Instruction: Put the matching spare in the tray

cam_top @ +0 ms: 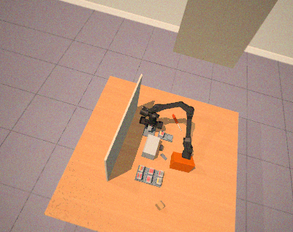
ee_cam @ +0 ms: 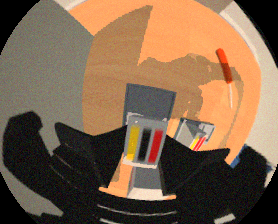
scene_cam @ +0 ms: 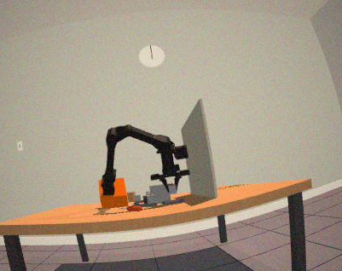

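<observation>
spare in the gripper, tray drop not yet made

the gripper is pinching a spare, a small grey part with yellow, black and red stripes on its face, seen between the dark fingers in the wrist view. in the top view the gripper hangs close beside the upright panel, toward the far half of the surface, just beyond the pale mounted unit. the exterior view shows the spare lifted off the surface, not resting on it.

the tray lies under the gripper, beyond the unit; nearer the front edge is a rack with striped parts showing in its compartments. another loose part sits beside the unit, and a red-handled tool lies toward the arm's orange base.

judging from this, pick-up is done; lowering into the tray and letting go remain. whether the held code matches cannot be told.
</observation>
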Motion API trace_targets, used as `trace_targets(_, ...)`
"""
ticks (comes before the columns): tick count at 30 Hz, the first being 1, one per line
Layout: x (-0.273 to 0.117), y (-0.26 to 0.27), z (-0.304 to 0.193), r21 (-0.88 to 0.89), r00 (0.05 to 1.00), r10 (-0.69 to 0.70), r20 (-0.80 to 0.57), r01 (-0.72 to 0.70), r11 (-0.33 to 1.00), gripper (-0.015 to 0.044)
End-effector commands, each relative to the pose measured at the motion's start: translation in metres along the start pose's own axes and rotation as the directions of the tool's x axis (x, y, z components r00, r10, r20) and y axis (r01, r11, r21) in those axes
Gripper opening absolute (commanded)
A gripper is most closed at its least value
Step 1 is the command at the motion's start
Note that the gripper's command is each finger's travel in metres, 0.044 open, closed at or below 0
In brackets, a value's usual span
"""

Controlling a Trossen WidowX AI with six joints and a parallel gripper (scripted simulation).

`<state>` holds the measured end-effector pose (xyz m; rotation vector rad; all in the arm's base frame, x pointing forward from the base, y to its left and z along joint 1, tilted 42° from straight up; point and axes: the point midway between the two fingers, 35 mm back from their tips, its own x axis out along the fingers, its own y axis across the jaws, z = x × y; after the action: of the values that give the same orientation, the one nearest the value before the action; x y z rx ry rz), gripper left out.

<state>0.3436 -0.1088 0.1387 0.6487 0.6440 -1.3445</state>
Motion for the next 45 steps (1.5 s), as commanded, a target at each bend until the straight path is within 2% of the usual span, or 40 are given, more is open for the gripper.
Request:
trace_targets(1, 0.005, 0.000, -0.001, -0.004, 1.000, 0.000, -0.002, -0.001, 1.000, 0.0000)
trace_targets(34, 0.032, -0.006, 0.001, -0.004, 1.000, 0.001, 0.004, -0.001, 1.000, 0.0000)
trace_targets(45, 0.029, -0.005, 0.001, -0.001, 1.000, 0.000, 0.007, 0.000, 1.000, 0.0289)
